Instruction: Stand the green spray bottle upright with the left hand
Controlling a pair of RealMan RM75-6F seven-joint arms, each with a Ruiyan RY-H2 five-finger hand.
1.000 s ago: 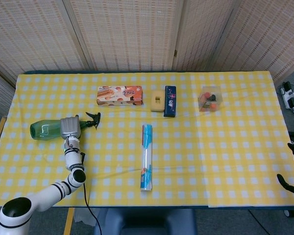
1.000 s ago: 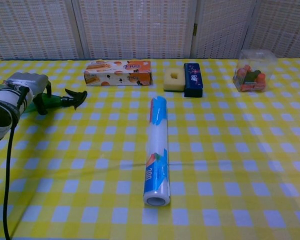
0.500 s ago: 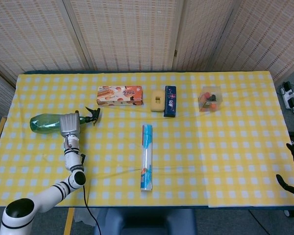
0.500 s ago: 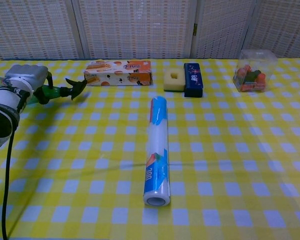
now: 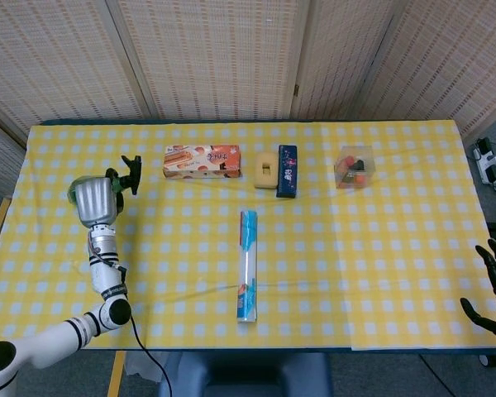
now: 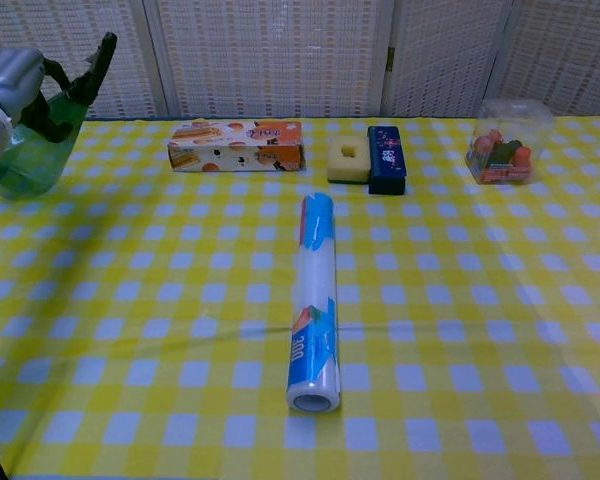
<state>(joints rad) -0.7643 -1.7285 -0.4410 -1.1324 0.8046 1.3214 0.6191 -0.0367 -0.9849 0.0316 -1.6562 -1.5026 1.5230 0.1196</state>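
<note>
Far left of the counter (image 5: 314,273), the left hand (image 5: 93,200) is wrapped around the green spray bottle (image 6: 35,145), clasping it near the neck. In the chest view the bottle is off the yellow checked cloth and tilted, green body low and leaning toward the left edge, black trigger head (image 6: 92,62) pointing up and to the right. In the head view the hand covers most of the bottle; only the black nozzle (image 5: 130,172) and a sliver of green peek out beside it.

Taking the plastic wrap roll (image 5: 246,265) in the middle of the counter as our marker: it lies lengthwise, one end toward the near edge, blue-printed end pointing toward the far side. The bottle and left hand are well to its left and a little farther back.

Beyond the roll and slightly left sits the orange biscuit box (image 5: 202,161), lying flat. Straight behind the roll is the yellow sponge (image 5: 266,170), and touching its right side, the dark blue box (image 5: 287,170).

Farther right and back from the roll, the clear plastic tub (image 5: 354,167) holds red and dark bits I can't identify.

Far right of the roll, off the counter's near corner, the right hand (image 5: 494,288) shows at the frame edge, dark fingers spread, holding nothing.
</note>
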